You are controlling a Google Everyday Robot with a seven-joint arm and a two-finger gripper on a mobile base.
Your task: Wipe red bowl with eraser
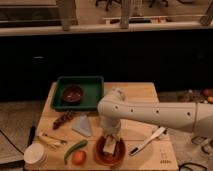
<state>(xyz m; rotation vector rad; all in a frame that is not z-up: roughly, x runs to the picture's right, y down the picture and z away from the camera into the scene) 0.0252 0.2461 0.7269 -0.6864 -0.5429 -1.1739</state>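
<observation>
No brand, label or writing can be read anywhere on the wooden surface [135,92]. A small dark mark sits near its front right corner, too blurred to make out.

The green tray [95,82] at the back left holds the small dark maroon bowl [72,94]; its inside looks dark and nothing in it can be told. The red bowl [109,152] sits at the front edge of the surface, near the middle, and the eraser [109,145] — a pale block — moves inside it with the gripper, its whitish face turned up toward the camera. Its long axis runs roughly front to back, though the blur makes this uncertain.

The white arm [150,114] reaches in from the right and bends down over the bowl. The gripper [111,139] reaches down into the bowl with the eraser; whether the fingers clasp the block cannot be told.

Left of the bowl lie an orange round fruit [78,157] and a green pepper [75,149], with a white cup [35,154] at the front left corner. A grey-blue cloth [82,125] lies between tray and bowl — a white utensil [147,141] lies to the bowl's right.
</observation>
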